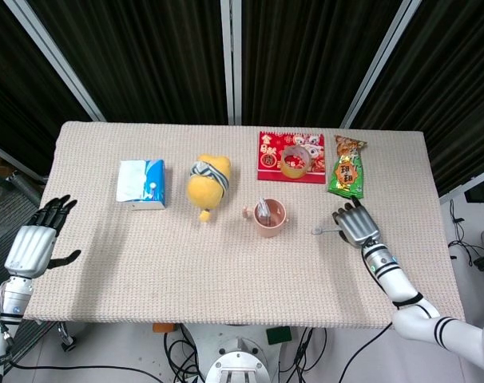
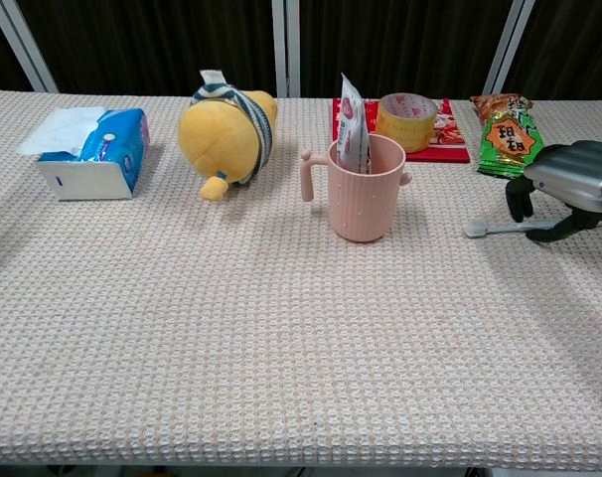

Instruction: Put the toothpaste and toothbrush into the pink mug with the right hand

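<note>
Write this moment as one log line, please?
toothpaste: in pink mug | toothbrush: on table | right hand: over toothbrush | left hand: idle

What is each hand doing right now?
Left hand: open, holding nothing.
Right hand: over the toothbrush handle; grip cannot be told.

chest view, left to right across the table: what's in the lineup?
tissue box → yellow plush toy → pink mug with the toothpaste standing in it → tape roll → toothbrush → right hand over the toothbrush handle. The snack bag overlaps these in x, so it is left out.
</note>
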Robot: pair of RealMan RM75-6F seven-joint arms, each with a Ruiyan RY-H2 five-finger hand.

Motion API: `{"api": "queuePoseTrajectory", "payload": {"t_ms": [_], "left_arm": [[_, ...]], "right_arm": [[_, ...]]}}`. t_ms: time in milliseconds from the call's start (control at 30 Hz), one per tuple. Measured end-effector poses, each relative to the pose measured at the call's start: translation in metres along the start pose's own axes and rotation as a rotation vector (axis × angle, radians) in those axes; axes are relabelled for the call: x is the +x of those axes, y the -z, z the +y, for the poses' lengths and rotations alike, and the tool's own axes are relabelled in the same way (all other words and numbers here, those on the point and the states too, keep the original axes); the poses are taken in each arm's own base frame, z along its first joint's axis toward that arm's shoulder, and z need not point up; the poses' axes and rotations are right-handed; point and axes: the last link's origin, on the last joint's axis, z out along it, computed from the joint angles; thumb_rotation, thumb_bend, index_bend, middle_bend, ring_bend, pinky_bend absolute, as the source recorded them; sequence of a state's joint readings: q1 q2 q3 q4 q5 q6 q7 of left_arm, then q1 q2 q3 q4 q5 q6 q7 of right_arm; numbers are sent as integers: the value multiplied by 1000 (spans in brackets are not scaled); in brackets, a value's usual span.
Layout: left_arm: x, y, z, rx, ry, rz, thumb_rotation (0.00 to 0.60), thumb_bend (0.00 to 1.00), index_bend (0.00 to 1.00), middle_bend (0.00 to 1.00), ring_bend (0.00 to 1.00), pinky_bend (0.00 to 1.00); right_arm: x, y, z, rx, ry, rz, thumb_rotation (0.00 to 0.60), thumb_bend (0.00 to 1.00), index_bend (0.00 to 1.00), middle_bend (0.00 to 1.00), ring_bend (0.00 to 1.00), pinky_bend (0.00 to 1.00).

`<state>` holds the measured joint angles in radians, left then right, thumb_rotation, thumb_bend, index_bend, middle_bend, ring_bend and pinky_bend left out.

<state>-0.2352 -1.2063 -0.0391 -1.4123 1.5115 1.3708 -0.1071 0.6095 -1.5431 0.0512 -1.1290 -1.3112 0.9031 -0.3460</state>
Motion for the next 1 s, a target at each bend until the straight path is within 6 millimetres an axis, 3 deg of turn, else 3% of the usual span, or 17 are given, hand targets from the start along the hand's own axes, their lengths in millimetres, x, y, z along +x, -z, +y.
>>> {"api": "queuePoseTrajectory", "payload": {"t_ms": [700,1000], "left_arm": [[-1,1,-1,4,3,-7,600,149,40,29,45,182],[1,2,-1,4,0,-4,599,149,40,29,45,183]], "right_arm": [[3,2,2,-8,-22,31,600,787,635,534,337,224],[29,15,10,-8,-100,141,600,788,645,541,346,225]]}}
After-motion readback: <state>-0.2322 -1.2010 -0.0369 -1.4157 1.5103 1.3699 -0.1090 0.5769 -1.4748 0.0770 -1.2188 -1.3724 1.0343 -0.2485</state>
